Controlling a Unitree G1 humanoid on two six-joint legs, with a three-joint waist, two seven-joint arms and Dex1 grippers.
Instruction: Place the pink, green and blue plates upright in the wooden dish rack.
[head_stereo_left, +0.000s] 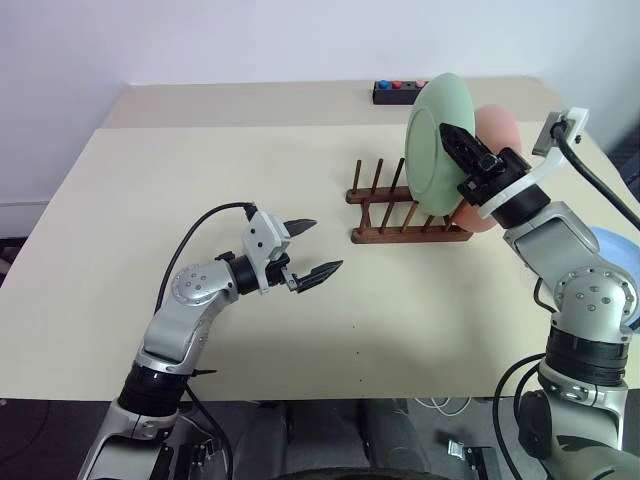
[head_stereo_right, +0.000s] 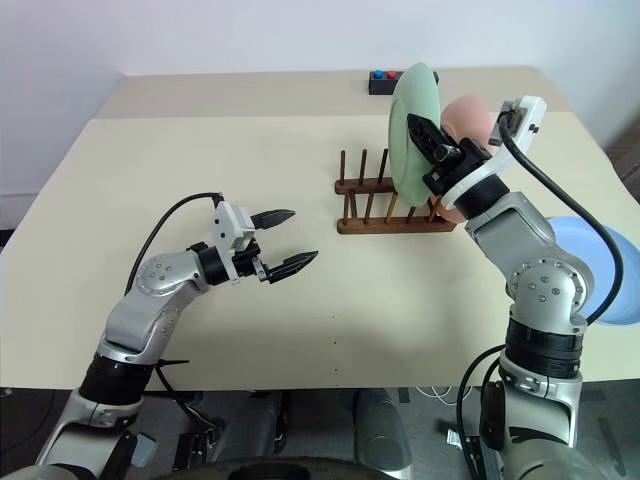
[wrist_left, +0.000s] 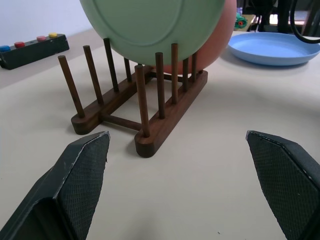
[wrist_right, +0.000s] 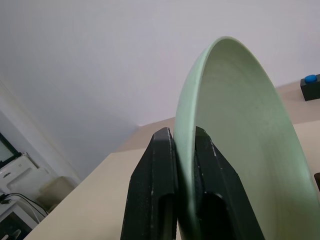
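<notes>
1. Meanwhile, the right tool is clamped on the rim of the green plate, holding it on edge over the wooden dish rack on the table; the plate's lower edge sits down among the pegs, though whether it rests on the rails cannot be told.
2. The pink plate stands upright at the rack's end, just behind the green one.
3. The blue plate lies flat on the table beside the rack, on the robot's right.
4. The left tool hovers with its fingers wide apart, holding nothing, level with the rack and well short of it.
5. Risk: if released before the plate settles between two pegs, it could tip onto the pink plate or slide off the rails; a sideways push might also shift the light rack.
6. A black box with coloured buttons sits at the far edge; no writing or brand is legible.
</notes>
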